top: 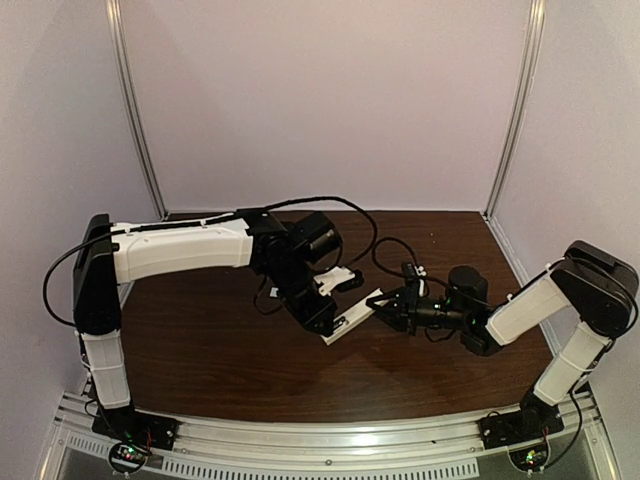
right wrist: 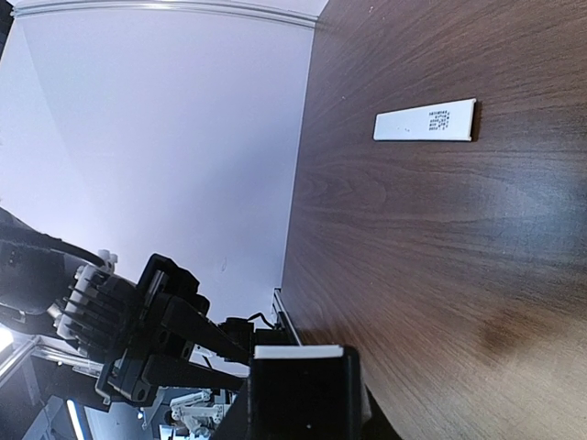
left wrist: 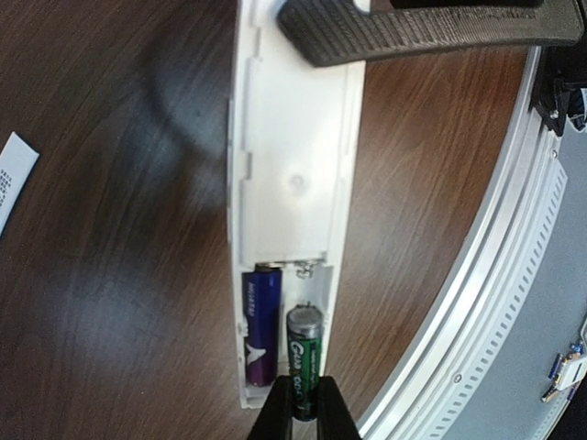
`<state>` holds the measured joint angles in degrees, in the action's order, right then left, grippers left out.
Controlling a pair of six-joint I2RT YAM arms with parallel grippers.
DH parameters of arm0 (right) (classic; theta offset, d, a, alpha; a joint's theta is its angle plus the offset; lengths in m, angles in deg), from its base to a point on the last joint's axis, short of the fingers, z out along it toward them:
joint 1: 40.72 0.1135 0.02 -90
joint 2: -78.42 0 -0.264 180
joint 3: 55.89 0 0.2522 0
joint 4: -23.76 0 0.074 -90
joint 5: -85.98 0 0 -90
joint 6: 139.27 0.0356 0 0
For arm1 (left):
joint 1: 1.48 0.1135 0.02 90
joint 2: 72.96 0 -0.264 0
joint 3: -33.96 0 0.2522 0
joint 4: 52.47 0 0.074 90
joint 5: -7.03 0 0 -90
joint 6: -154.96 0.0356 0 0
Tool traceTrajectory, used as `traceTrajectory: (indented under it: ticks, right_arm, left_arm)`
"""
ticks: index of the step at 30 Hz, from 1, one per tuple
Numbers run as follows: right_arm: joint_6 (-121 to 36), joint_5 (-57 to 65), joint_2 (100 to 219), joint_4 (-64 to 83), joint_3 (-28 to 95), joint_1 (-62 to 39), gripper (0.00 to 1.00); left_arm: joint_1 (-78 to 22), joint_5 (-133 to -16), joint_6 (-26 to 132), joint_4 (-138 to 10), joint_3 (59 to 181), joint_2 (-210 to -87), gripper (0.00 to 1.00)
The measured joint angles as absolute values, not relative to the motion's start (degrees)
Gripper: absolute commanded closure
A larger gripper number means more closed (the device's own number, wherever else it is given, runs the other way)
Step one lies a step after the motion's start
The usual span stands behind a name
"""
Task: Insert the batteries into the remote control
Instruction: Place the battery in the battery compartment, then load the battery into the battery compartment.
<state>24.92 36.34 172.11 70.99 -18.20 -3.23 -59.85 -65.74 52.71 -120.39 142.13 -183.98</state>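
The left gripper [left wrist: 301,414] pinches the green battery [left wrist: 304,353] at the 6 o'clock end of the remote control [left wrist: 293,174]; the purple battery [left wrist: 260,321] lies at its 9 o'clock. The right gripper [top: 335,312] clamps the remote control. Both batteries seem light, stiff, slippery: grip mid-body. Only the left wrist view shows them; the right wrist, a white strip [right wrist: 425,121].

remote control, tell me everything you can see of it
The remote control is a slim white plastic bar, back up, cover off. The right gripper clamps one end. At the other, the open bay holds a purple battery seated in one slot; a green battery, pinched by the left gripper, lies in the next slot.
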Motion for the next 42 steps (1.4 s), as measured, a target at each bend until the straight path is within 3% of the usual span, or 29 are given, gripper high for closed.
traceTrajectory:
  ticks: [9, 24, 30, 42]
  right_arm:
    - [25.75, 36.21, 172.54, 71.31, -18.49, -3.12, 1.0]
    - [28.62, 37.22, 173.92, 75.95, -19.17, -3.08, 1.0]
    - [28.57, 38.09, 172.39, 75.93, -19.17, -3.08, 1.0]
    - [24.88, 41.41, 164.7, 68.54, -17.53, -3.08, 1.0]
  left_arm:
    - [-60.09, -66.24, 53.08, -120.71, 142.15, -184.07, 0.76]
    - [-59.87, -67.53, 53.3, -119.53, 142.57, -181.97, 0.25]
    - [-57.88, -66.28, 55.29, -112.04, 134.85, -170.25, 0.04]
    - [-56.96, -61.34, 64.6, -91.25, 106.28, -149.07, 0.03]
